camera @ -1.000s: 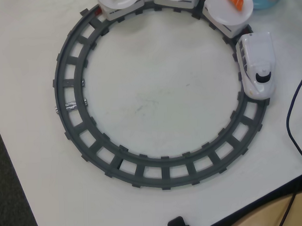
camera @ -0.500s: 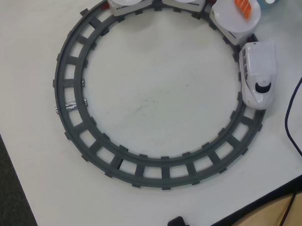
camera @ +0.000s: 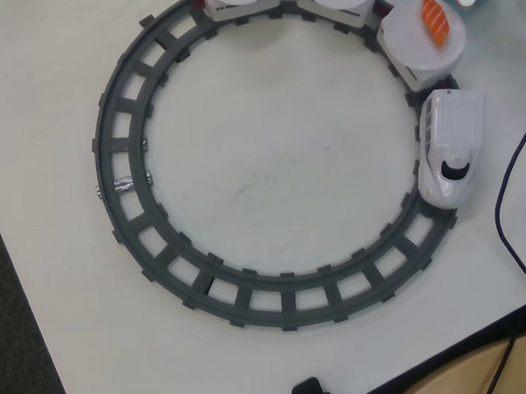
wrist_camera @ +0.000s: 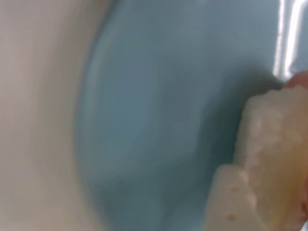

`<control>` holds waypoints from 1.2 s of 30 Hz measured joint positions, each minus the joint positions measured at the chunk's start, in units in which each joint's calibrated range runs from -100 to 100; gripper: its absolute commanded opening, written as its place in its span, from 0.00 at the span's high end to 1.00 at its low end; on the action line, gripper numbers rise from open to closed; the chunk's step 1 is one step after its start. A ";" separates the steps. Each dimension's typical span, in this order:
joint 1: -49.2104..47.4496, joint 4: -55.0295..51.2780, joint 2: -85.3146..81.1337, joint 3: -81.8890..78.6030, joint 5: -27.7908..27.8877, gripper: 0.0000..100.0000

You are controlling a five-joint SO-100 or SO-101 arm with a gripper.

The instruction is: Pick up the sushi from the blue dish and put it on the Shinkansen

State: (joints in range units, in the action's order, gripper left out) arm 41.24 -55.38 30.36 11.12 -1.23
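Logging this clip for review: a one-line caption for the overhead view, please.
Shinkansen rounds the grey circular track, its first plate car carrying a salmon sushi.

My overhead camera is looking straight down on the surface (camera: 261,162) and track (camera: 121,151), while my wrist camera is hovering, blurred, right over the blue dish (wrist_camera: 159,120).

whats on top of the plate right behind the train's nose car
In the overhead view, one orange-topped sushi lies on the white plate of the first car behind the Shinkansen. The plate covers the car beneath it, and the next plates are cut off by the frame edge.
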 measured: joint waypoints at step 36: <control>-11.89 16.01 -82.44 -75.46 0.05 0.98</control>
State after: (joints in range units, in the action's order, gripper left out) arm 29.34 -39.37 -52.08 -64.34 -1.18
